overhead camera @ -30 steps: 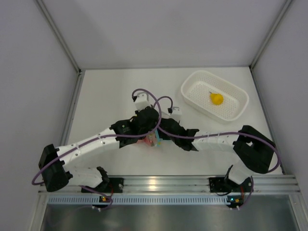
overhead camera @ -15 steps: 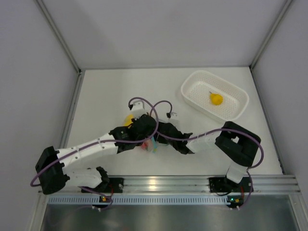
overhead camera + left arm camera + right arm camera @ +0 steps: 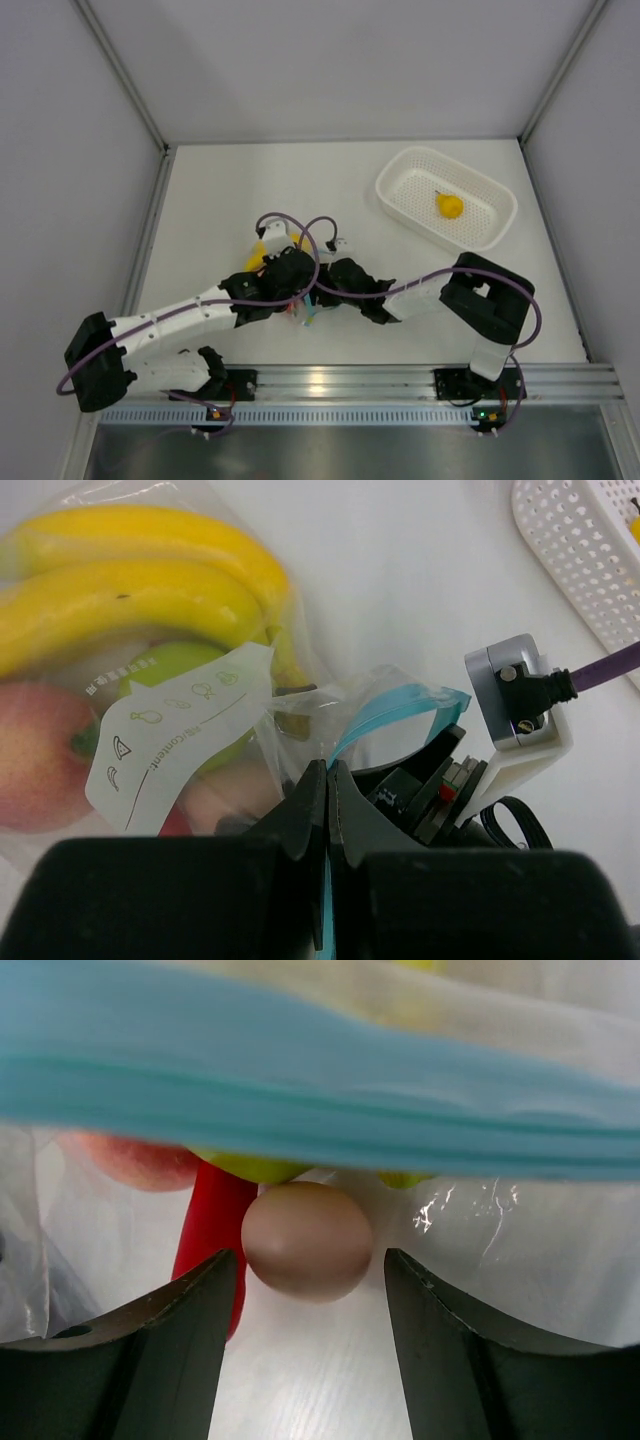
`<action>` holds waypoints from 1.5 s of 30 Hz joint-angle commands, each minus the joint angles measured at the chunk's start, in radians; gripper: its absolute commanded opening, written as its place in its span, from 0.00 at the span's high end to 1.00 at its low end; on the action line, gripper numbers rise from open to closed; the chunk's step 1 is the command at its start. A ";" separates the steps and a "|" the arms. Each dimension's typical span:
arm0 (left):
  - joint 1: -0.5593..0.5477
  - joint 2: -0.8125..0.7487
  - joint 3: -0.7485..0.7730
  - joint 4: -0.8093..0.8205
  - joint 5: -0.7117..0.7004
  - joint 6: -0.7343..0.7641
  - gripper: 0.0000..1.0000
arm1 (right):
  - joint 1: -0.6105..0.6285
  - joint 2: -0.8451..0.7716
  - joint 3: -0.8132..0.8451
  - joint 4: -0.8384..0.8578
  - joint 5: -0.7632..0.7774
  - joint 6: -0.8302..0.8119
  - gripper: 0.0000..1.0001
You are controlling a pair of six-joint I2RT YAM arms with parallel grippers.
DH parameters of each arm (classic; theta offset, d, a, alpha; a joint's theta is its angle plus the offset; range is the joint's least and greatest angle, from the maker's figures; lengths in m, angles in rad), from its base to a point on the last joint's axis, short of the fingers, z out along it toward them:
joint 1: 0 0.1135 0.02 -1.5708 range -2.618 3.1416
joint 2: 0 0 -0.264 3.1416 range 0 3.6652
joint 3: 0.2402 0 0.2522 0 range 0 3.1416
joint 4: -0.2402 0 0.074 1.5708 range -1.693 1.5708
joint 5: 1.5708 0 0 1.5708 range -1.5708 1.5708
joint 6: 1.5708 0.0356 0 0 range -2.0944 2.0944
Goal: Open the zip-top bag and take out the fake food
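Note:
The clear zip-top bag (image 3: 200, 695) lies on the table under both wrists; its light blue zip strip (image 3: 395, 708) curls open. My left gripper (image 3: 328, 770) is shut on the bag's edge by the strip. Inside I see the yellow banana bunch (image 3: 130, 580), a green pear (image 3: 165, 665) behind a white label, and a pink-red fruit (image 3: 35, 750). My right gripper (image 3: 310, 1270) is open at the bag's mouth, its fingers on either side of a tan egg-shaped piece (image 3: 307, 1240), with a red chili (image 3: 210, 1220) beside it. The blue strip (image 3: 300, 1100) crosses above. From the top view, both grippers (image 3: 305, 300) meet over the bag.
A white perforated basket (image 3: 480, 235) stands at the back right with a small yellow-orange fruit (image 3: 449, 205) in it. Its corner shows in the left wrist view (image 3: 575, 550). Grey walls close the table on three sides; a metal rail runs along the near edge.
Both arms have drawn toward the near left with the bag; the right arm's elbow has folded in. The bananas now show beside the left wrist.

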 commanded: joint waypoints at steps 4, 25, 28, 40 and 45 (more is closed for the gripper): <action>0.000 -0.030 -0.031 0.038 -0.020 -0.010 1.00 | 0.051 0.046 0.073 -0.057 0.024 -0.117 0.44; 0.000 -0.022 -0.037 0.038 0.012 0.001 1.00 | 0.037 0.141 0.103 0.135 0.115 -0.031 0.42; 0.000 -0.032 -0.040 0.038 0.011 0.004 1.00 | 0.037 0.164 0.137 0.091 0.130 -0.036 0.48; 0.000 -0.047 -0.049 0.036 -0.029 0.012 1.00 | 0.049 0.027 0.041 0.112 0.156 -0.047 0.70; 0.000 -0.042 -0.044 0.036 -0.043 0.004 1.00 | 0.072 -0.087 -0.022 0.083 0.202 -0.067 0.70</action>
